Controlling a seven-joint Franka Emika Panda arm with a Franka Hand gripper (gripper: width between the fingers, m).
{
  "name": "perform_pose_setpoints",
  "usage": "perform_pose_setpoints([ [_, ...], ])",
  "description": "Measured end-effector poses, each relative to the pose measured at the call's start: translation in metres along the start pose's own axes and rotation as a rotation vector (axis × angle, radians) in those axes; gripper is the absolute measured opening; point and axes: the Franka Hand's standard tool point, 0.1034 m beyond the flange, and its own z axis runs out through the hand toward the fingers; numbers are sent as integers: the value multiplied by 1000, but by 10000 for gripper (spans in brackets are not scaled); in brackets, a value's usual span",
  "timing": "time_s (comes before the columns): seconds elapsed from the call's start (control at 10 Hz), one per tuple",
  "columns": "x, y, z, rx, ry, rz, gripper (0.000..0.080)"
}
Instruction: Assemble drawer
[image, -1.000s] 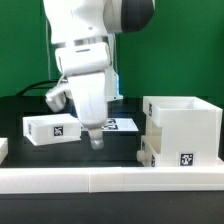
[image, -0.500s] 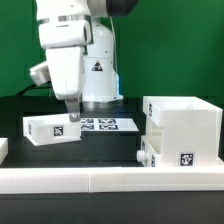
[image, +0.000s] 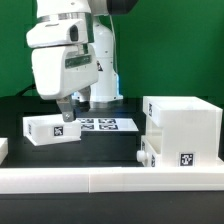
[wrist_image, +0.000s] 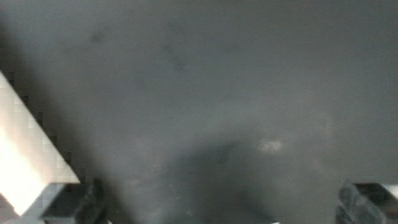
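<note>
A small open-top white tray (image: 50, 129) with a square tag stands on the black table at the exterior view's left. The large white boxy housing (image: 183, 128) stands at the right, with a second small tagged white part (image: 147, 152) against its lower left side. My gripper (image: 63, 112) hangs just above the left tray's right end. In the wrist view the gripper (wrist_image: 217, 205) is open and empty over bare black table, its fingertips (wrist_image: 71, 203) far apart. A white edge of the tray (wrist_image: 25, 150) lies beside it.
The marker board (image: 105, 124) lies flat behind the tray, at the robot's base. A long low white rail (image: 100, 180) runs along the front edge. A small white piece (image: 3, 150) shows at the far left edge.
The arm has swung to the exterior view's left, from in front of the marker board to above the left tray's right end. The parts have not moved.
</note>
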Motion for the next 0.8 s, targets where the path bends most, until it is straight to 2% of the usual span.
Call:
perform_pose_setpoints([
  [0.1,-5,-5,2,-16,6,107,649],
  [0.2,-14,-22,4,-27,6,228,649],
  [0.3,-19,-36,4,-20,2,316,649],
  [0.5,-29,-61,6,-37,6,495,649],
  [0.8,-49,-85,4,-68,-7,521,649],
])
